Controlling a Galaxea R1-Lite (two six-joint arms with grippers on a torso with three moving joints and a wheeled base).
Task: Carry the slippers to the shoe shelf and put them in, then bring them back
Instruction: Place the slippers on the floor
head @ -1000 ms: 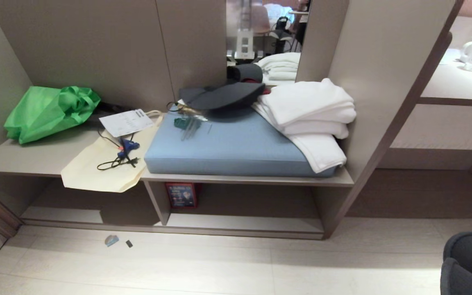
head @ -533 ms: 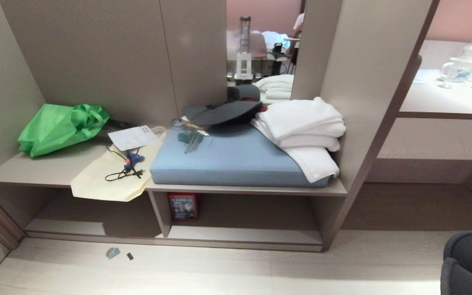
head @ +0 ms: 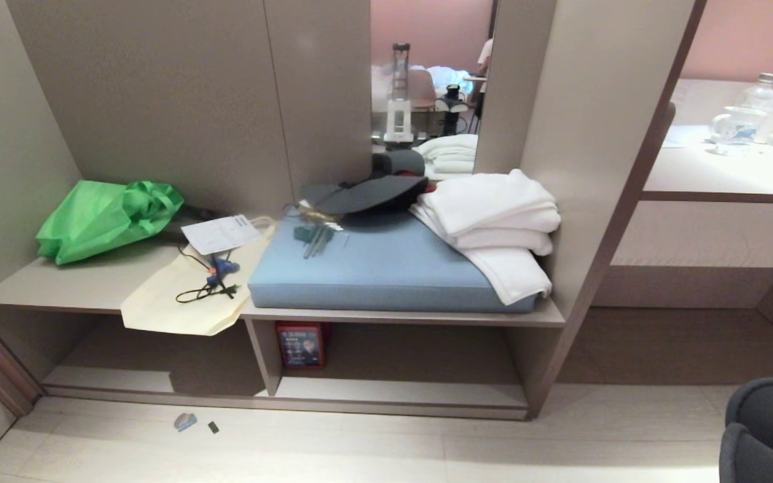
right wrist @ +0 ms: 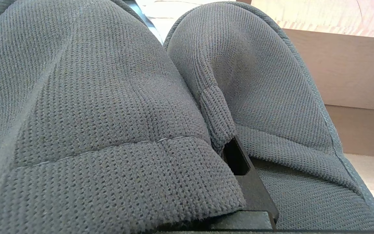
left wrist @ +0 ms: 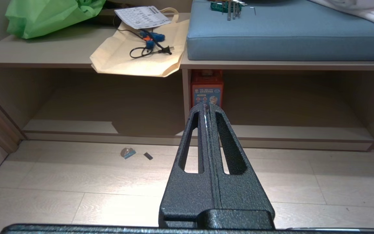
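My right claw (right wrist: 239,162) is clamped on the slippers (right wrist: 115,107), a pair in dark grey knitted fabric, held side by side with their wide bands pressed together around my fingers. They hang at my right, above the floor, well apart from the shoe shelf (head: 400,392): a low, wide cubby with a pale base board and a vertical divider.

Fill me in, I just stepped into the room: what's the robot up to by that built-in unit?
The right gripper is shut on the slippers, a dark grey pair that also shows at the head view's lower right corner. The robot faces the shoe shelf, the low cubby under the blue cushion; no slippers are in it yet. The left gripper is shut and empty, pointing toward the cubby's divider.
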